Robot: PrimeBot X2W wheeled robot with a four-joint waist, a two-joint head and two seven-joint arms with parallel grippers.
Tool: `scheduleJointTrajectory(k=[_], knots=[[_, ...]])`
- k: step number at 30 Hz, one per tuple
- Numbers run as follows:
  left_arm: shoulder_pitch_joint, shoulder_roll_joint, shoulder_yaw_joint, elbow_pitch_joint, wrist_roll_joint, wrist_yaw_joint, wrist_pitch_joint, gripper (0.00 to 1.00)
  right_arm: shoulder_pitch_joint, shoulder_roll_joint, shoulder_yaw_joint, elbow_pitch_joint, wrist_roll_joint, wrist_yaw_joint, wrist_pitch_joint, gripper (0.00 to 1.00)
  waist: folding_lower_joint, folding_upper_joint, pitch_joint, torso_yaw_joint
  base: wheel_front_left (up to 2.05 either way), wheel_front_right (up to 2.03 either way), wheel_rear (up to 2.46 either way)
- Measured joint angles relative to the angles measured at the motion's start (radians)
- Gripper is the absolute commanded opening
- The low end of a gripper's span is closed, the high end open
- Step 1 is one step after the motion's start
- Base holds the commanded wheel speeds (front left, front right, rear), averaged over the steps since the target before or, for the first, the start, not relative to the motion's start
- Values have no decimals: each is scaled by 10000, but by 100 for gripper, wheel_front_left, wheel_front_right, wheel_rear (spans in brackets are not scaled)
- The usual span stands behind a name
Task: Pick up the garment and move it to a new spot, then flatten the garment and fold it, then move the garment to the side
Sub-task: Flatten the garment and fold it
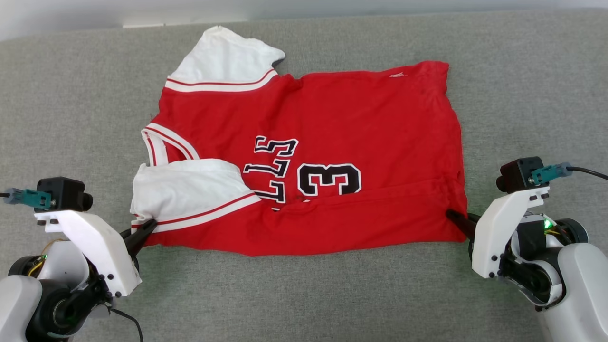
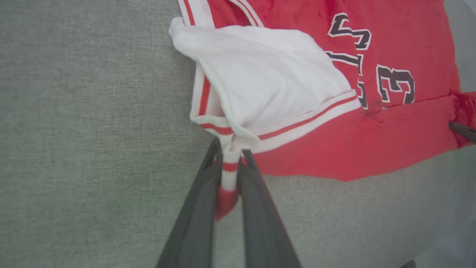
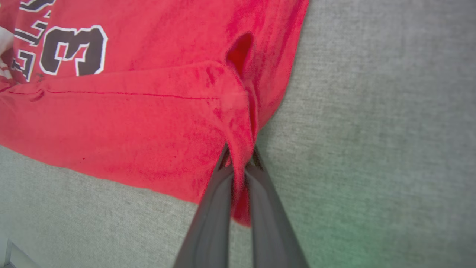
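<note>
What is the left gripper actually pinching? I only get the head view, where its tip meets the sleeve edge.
Observer: The left gripper is shut on the garment: a strip of red-and-white striped trim runs down between its fingers.
Operator: And the right one, at the hem corner?
Observer: The right gripper is shut on a bunched fold of red cloth, with a bit poking out below the pinch.
Operator: Anything odd near that grip?
Observer: Just above it the cloth puckers into a dark open pocket.
</note>
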Motion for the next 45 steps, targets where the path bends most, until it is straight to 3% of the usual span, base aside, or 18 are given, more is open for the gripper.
scheduleJointTrajectory(k=[12,23,30,31,32,33,34,35,45], knots=[[628,-90,-100,63,-79,42,-153,0,306,-351,182,-353,268,0,-174,0,0,1,-1298,-72,0,0,0],[2799,56,69,-784,-403,811,-290,0,2302,-533,-251,-1432,439,2,341,0,-1,0,-2525,-58,0,0,0],[3831,-293,2,-717,-755,905,-481,0,3558,-307,-529,-1603,245,2,466,0,-1,0,-2617,-158,0,0,0],[3861,-405,-10,-616,-775,895,-558,0,3646,-251,-545,-1532,174,2,382,7,-1,0,-2607,-179,0,0,0],[3867,-504,-36,-495,-803,871,-602,0,3691,-192,-568,-1455,115,2,284,45,-1,0,-2592,-193,0,0,0],[3862,-604,-48,-378,-803,807,-704,7,3742,-127,-614,-1390,123,2,182,100,-1,0,-2576,-199,0,0,0],[3828,-683,-69,-257,-777,784,-788,82,3792,-81,-625,-1367,119,2,-8,100,-1,0,-2558,-204,0,0,0],[3777,-736,-81,-128,-775,717,-842,100,3806,-58,-617,-1363,90,2,-234,100,-1,0,-2538,-205,0,0,0],[2903,-815,81,-56,343,370,-2336,100,3802,222,-1028,-2286,-562,2,-3697,100,-1,0,-2671,-253,0,0,0]])
